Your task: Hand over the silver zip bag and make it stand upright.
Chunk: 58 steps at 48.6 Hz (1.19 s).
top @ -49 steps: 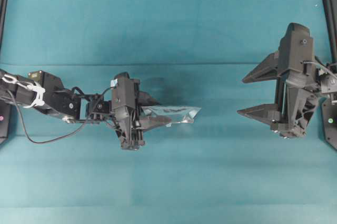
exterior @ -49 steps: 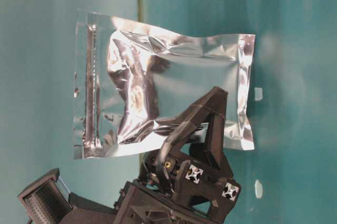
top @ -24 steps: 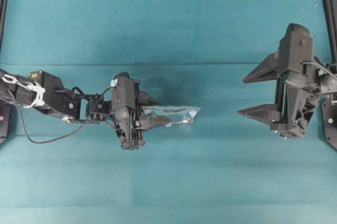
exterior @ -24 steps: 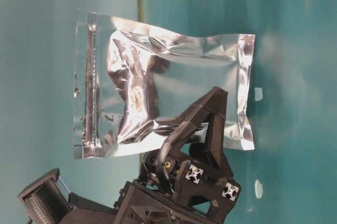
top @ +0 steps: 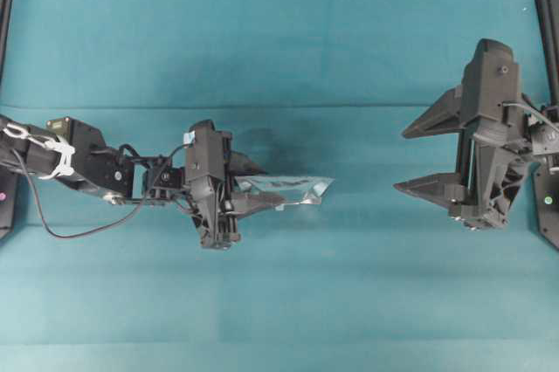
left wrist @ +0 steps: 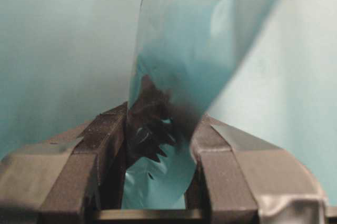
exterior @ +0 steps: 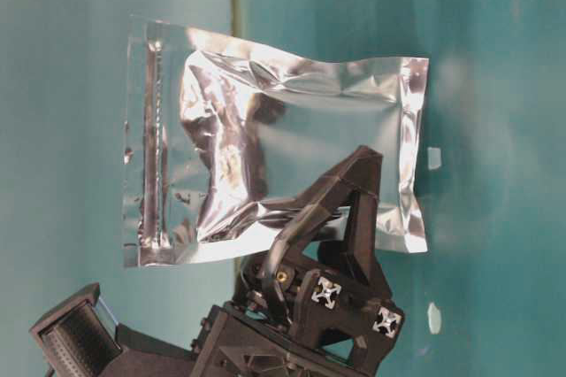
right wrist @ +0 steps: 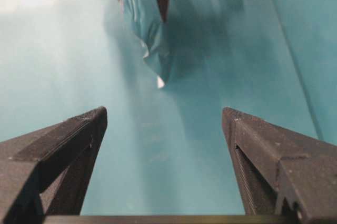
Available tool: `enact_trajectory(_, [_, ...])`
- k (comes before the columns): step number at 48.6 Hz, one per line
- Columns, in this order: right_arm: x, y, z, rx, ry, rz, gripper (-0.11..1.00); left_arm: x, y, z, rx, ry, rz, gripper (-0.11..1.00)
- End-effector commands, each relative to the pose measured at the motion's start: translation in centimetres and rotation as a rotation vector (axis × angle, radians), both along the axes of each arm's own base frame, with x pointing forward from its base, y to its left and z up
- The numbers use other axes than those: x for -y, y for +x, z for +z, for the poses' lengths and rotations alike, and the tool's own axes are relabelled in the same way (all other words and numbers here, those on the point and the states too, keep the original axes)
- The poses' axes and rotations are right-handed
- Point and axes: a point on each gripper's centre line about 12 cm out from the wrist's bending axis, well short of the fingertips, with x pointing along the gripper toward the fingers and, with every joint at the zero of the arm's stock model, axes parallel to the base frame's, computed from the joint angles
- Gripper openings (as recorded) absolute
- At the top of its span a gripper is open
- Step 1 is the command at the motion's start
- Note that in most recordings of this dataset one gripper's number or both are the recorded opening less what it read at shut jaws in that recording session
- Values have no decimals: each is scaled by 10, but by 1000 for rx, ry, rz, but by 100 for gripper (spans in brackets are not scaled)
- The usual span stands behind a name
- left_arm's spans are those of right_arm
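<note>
The silver zip bag [top: 293,189] is a shiny crinkled foil pouch. My left gripper [top: 255,184] is shut on its lower edge and holds it up off the teal table. In the table-level view the bag [exterior: 292,138] hangs broadside with its zip strip at the left, above the left gripper [exterior: 332,209]. In the left wrist view the foil [left wrist: 179,66] rises from between the closed fingers [left wrist: 100,145]. My right gripper [top: 406,159] is open and empty, well to the right of the bag. Its wrist view shows the bag [right wrist: 145,29] ahead, between the spread fingertips [right wrist: 97,116].
The teal table [top: 279,302] lies under both arms. Two tiny white specks [exterior: 433,157] show on the surface behind the bag in the table-level view. Black frame posts [top: 546,5] stand at the left and right edges.
</note>
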Motion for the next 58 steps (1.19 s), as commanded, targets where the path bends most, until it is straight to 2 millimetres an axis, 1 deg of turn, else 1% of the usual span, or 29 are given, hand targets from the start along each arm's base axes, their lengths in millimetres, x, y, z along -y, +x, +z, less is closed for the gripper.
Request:
enact_trajectory(1, [0, 1, 6, 27, 6, -5, 90, 2, 2, 4, 14, -1, -5, 30])
enact_trajectory(58, [0, 1, 4, 31, 10, -5, 89, 2, 2, 3, 2, 1, -6, 30])
